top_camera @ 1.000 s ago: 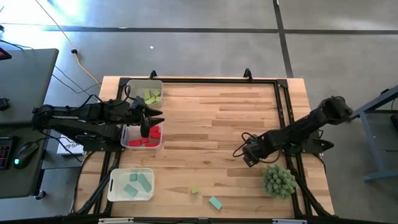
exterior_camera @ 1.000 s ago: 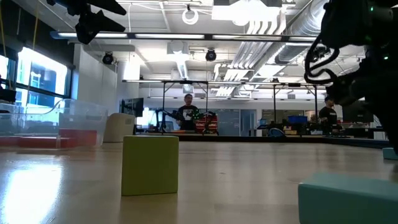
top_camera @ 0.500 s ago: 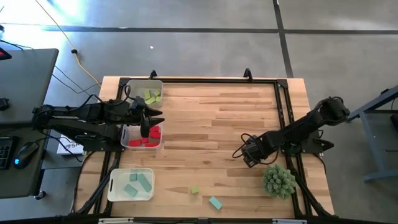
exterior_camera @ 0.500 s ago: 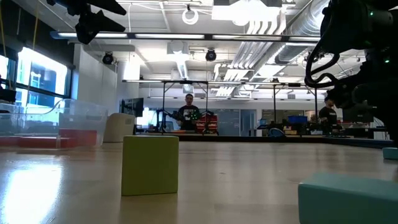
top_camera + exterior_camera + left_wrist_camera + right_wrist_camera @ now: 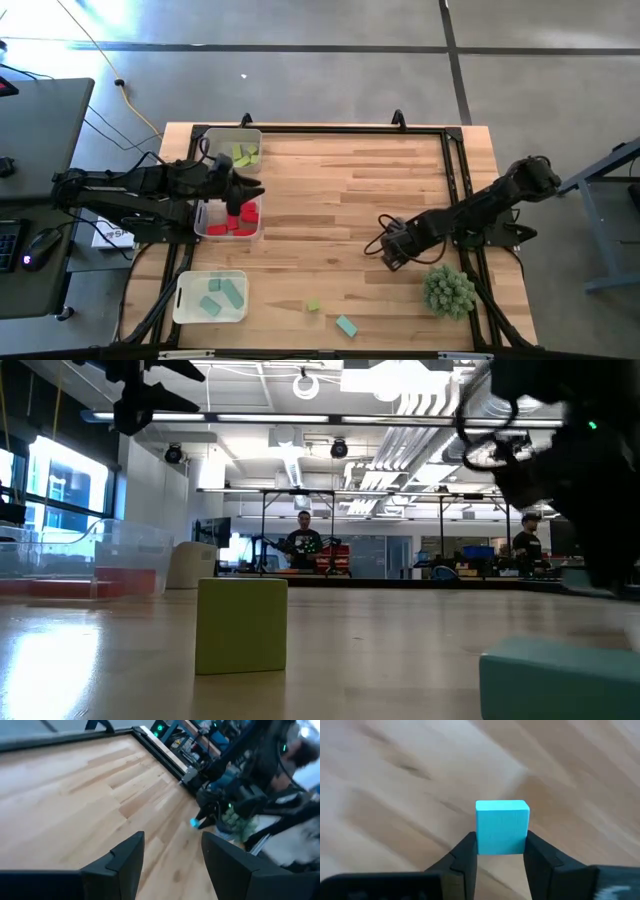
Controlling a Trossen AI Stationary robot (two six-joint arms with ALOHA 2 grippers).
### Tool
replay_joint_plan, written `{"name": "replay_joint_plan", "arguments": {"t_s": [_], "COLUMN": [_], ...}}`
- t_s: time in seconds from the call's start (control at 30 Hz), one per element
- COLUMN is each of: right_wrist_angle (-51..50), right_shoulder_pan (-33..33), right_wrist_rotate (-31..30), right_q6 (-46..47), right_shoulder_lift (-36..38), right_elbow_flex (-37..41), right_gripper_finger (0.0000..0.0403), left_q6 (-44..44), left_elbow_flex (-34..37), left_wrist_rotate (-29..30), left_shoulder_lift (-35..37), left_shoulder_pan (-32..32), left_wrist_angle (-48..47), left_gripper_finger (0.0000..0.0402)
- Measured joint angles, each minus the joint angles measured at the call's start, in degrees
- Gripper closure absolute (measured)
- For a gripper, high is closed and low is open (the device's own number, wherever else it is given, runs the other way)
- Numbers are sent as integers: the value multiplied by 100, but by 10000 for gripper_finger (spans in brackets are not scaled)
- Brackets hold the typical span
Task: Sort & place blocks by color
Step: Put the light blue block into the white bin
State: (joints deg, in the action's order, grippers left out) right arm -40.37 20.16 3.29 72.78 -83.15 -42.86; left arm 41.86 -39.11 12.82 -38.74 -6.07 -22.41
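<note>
— Where do we find the right gripper (image 5: 500, 854)?

— Low over the bare wooden table (image 5: 340, 180), right of centre and just beside the spiky green plant ball (image 5: 448, 290). Its two dark fingers (image 5: 465, 855) are clamped on a small teal cube (image 5: 502, 827), one pressing each side.

— And the left gripper (image 5: 170, 857)?

— We see it above the clear plastic bin of red blocks (image 5: 236, 220), at the table's left edge. Its fingers stand apart with nothing between them.

— How do the other blocks lie?

— We count yellow-green blocks (image 5: 243, 154) in the clear bin at the far left corner, and teal blocks (image 5: 221, 295) in the clear bin at the near left corner. Two pieces sit loose on the wood by the near edge: a small yellow-green cube (image 5: 313, 305) and, close by, a teal bar (image 5: 346, 326). In the low view those two loom large, the cube (image 5: 242, 625) upright and the bar (image 5: 558, 678) cut by the frame's corner.

— Anyone beyond the table?

— We see people standing far back in the room.
</note>
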Motion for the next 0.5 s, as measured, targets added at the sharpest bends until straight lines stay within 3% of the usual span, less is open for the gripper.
{"name": "replay_joint_plan", "arguments": {"t_s": [0.3,0.5], "right_wrist_angle": [247,240], "right_shoulder_pan": [-198,-522], "right_wrist_rotate": [-778,-1395], "right_q6": [-701,-1660], "right_shoulder_lift": [7,9], "right_elbow_flex": [-1013,-1763], "right_gripper_finger": [301,301], "left_q6": [2076,2447], "left_elbow_flex": [0,-4], "left_wrist_rotate": [-1,-5], "left_shoulder_lift": [-4,-247], "left_shoulder_pan": [0,-1], "left_wrist_angle": [3,439], "left_gripper_finger": [216,216]}}
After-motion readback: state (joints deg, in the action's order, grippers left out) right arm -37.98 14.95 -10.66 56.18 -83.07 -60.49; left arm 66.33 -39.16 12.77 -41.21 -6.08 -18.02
